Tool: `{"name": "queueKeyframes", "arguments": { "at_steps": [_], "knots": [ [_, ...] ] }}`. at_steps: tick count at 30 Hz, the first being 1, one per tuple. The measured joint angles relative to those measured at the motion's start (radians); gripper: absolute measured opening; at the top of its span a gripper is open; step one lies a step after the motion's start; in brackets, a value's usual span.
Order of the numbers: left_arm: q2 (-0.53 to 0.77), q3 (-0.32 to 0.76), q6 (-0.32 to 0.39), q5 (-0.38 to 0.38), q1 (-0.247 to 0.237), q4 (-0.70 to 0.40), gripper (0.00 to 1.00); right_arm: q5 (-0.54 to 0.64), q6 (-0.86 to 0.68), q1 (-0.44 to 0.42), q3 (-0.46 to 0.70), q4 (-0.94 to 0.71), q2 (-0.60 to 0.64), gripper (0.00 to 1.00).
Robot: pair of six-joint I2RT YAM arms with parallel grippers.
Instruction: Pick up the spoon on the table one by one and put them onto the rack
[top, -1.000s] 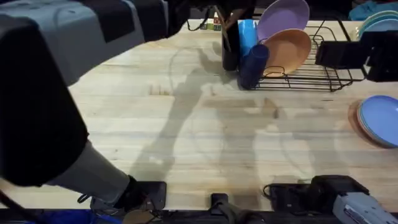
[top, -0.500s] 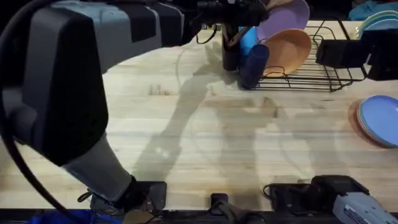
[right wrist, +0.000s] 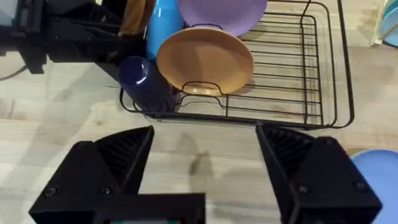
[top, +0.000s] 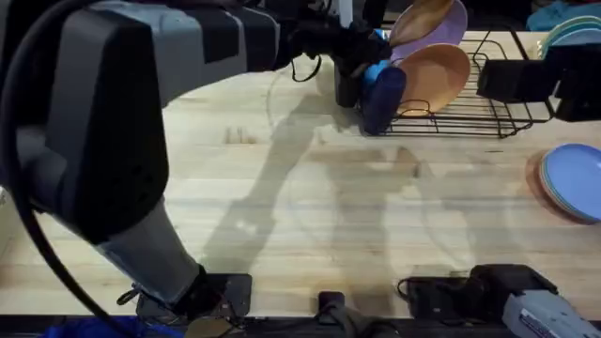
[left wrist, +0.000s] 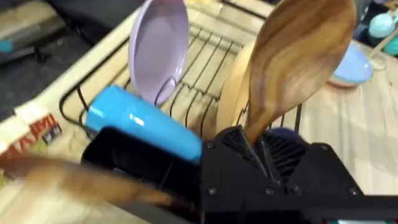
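The spoon (left wrist: 303, 59), a brown wooden one with a rounded oval bowl and a tapered handle, was held by the left gripper (left wrist: 258, 149), whose black fingers were closed on the upper part of its handle, bowl pointing away from the wrist. In the overhead view the bowl of the spoon (top: 424, 16) showed over the far left end of the rack (top: 488, 117), a black wire dish-drying rack, above the lilac plate (top: 441, 23) standing in it. The left arm reached across the table (top: 310, 207), a light wood butcher-block top, to the rack's near-left corner.

In the rack stood the lilac plate and a tan round plate (right wrist: 204, 59), both on edge in the slots. A bright blue cylindrical cup (left wrist: 144, 122) lay tilted beside the tall black utensil cup (top: 348, 80), and a dark blue cup (right wrist: 138, 79) leaned at the rack's front corner.

The right gripper (right wrist: 202, 165) hung over bare table in front of the rack, its black fingers spread wide apart and holding nothing. A stack of light blue plates (top: 573, 180) lay on the table to the right, apart from the rack.
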Motion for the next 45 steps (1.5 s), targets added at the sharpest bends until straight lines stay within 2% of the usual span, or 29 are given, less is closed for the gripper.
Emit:
{"name": "queueKeyframes", "arguments": {
  "at_steps": [11,13,16,17,18,21,22,31,45],
  "knots": [
    [-0.007,0.004,0.037,-0.034,0.024,-0.149,0.044,0.0,0.0,0.0,0.0,0.0,0.0,0.992],
    [-0.008,0.004,0.038,-0.035,0.026,-0.152,0.092,0.0,0.0,0.0,0.0,0.001,0.0,0.992],
    [-0.006,0.004,0.037,-0.046,0.026,-0.179,0.265,0.0,0.0,0.0,0.0,0.001,0.0,0.992],
    [-0.003,0.003,0.038,-0.057,0.026,-0.193,0.424,0.0,0.0,0.0,0.0,0.001,0.0,0.992],
    [-0.003,0.003,0.038,-0.061,0.026,-0.193,0.526,0.0,0.0,0.0,0.0,0.001,0.0,0.992],
    [-0.003,0.003,0.034,-0.061,0.026,-0.193,0.949,0.0,0.0,0.0,0.0,0.001,0.0,0.992],
    [-0.003,0.003,0.035,-0.06,0.026,-0.193,0.981,0.0,0.0,0.0,0.0,0.001,0.0,0.992],
    [-0.004,0.003,0.036,-0.059,0.031,-0.191,0.994,0.0,0.0,0.0,0.0,0.001,0.0,0.992],
    [-0.108,0.003,0.038,-0.064,0.088,-0.199,0.995,0.0,0.0,0.0,0.0,0.001,0.0,0.992]
  ]
}}
